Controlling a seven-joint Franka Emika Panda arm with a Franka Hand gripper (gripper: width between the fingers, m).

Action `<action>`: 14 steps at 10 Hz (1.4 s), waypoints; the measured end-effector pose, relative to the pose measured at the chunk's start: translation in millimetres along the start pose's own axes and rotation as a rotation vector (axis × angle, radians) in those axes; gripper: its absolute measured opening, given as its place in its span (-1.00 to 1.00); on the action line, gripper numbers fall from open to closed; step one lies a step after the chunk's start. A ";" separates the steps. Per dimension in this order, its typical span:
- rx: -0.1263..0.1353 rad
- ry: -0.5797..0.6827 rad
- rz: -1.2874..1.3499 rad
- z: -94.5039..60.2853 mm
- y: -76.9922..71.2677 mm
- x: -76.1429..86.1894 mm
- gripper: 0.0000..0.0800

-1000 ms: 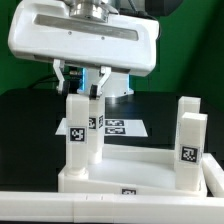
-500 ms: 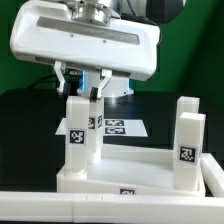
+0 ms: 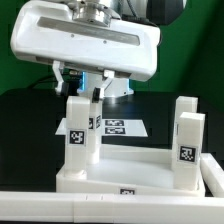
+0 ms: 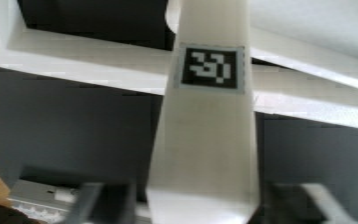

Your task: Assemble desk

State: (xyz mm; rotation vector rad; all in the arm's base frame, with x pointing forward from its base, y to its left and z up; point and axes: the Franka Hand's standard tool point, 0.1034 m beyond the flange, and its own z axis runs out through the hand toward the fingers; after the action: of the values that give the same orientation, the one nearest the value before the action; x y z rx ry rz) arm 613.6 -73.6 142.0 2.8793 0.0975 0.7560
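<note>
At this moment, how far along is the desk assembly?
Four legs stand upright on the tabletop: two on the exterior view's right, apparently seated, and two on its left. The gripper is at the top of one left leg, fingers on either side. All four legs are in view, but what is left is unclear.

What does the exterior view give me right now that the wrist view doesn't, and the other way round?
Exterior only: two more legs upright at that view's right, the marker board behind, the tabletop rim in front. Wrist only: one left leg's length running down to the tabletop, close up. Both: the tool astride the leg, and its marker tag.
</note>
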 end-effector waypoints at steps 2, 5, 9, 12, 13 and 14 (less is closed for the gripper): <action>-0.003 -0.002 0.001 0.2 3.3 -0.7 0.35; -0.003 -0.001 0.005 -1.1 5.5 0.2 0.62; 0.028 -0.017 0.024 -19.5 7.3 10.4 0.62; 0.055 -0.098 0.046 -9.1 1.4 -2.4 0.62; 0.094 -0.197 0.067 -5.5 -6.3 -4.2 0.62; 0.106 -0.246 0.063 -2.7 -5.6 0.4 0.62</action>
State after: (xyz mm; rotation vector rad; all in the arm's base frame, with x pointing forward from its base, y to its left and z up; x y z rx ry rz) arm 612.6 -67.7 143.5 3.0620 0.0165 0.4119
